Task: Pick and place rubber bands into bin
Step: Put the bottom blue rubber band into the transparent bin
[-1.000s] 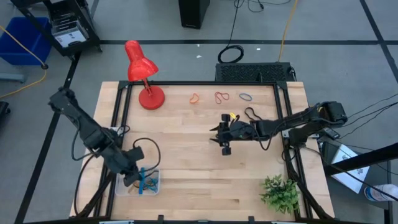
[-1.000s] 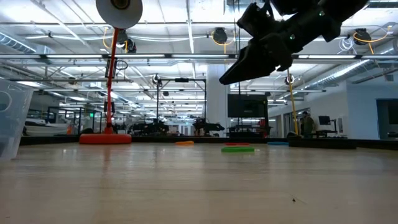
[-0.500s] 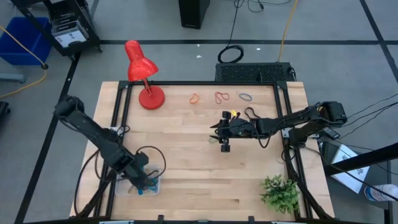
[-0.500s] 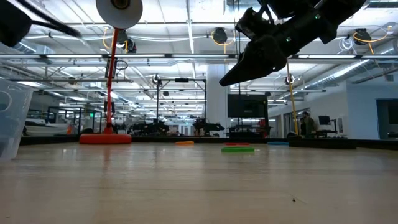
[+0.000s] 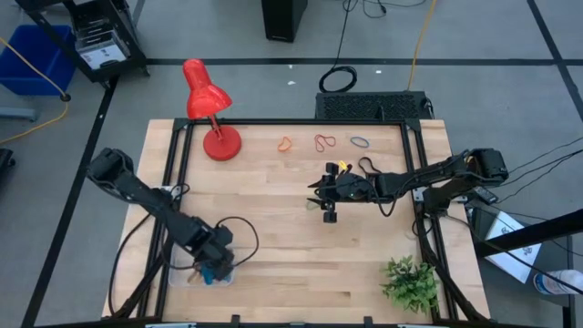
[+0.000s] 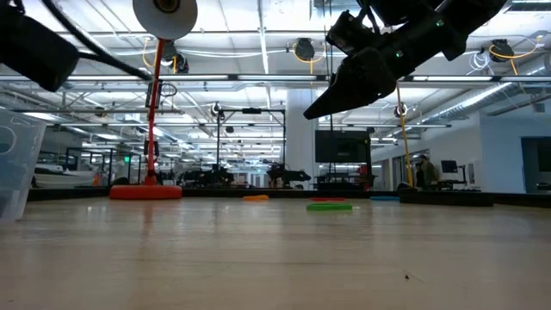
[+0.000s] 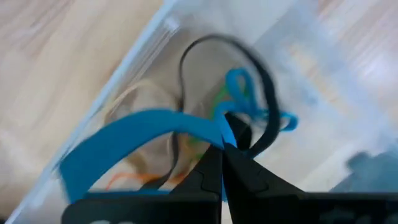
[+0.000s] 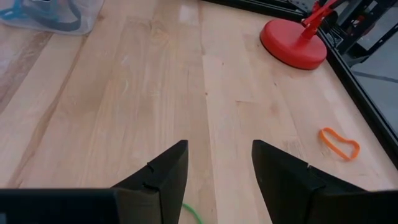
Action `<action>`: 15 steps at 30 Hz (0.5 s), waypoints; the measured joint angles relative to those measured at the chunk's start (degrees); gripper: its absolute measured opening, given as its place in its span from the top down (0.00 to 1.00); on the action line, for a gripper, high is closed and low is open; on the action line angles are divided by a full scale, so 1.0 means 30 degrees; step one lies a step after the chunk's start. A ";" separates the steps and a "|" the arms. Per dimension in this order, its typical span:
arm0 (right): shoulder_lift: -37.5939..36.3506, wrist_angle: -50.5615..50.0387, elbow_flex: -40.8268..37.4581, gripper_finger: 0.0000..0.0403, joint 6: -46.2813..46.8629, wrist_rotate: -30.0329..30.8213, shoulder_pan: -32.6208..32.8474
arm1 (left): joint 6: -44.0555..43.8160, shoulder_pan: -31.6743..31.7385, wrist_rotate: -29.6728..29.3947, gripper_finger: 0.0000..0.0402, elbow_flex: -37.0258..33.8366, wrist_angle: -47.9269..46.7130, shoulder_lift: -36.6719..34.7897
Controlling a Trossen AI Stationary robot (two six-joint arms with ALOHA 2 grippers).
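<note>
Over the table's (image 5: 291, 228) near-left corner, the left pincer (image 5: 213, 265) reaches down into the bin (image 5: 182, 276), a clear plastic tray. Its fingers are pressed together on a blue rubber band (image 7: 143, 127), whose wide loop hangs from the tips above the bin floor. Inside the bin lie further bands: a black loop (image 7: 264, 93), a thinner blue one (image 7: 239, 84), and orange (image 7: 134, 180) and green (image 7: 219, 99) strands, partly blurred.

The right pincer (image 5: 321, 193) hovers above the table's middle, clear of the surface in the low view, with its fingers (image 8: 155, 177) spread apart and nothing between them. A green band (image 8: 191, 214) shows just beneath them. Three bands lie near the far edge: orange (image 5: 285, 144), red (image 5: 324, 142) and blue (image 5: 361, 142). A red lamp (image 5: 208, 105) stands at the far left, and a small green plant (image 5: 410, 281) at the near right.
</note>
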 joint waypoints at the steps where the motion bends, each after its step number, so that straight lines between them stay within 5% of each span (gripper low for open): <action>1: 0.0000 0.0000 0.0000 0.57 0.0000 0.0000 0.0000 | 0.0158 0.0094 -0.0144 0.98 0.0000 0.0227 0.0000; 15: 0.0000 -0.0095 0.0000 0.57 0.0000 0.0000 0.0000 | 0.0886 0.0505 -0.0352 0.98 0.0000 0.0586 -0.0073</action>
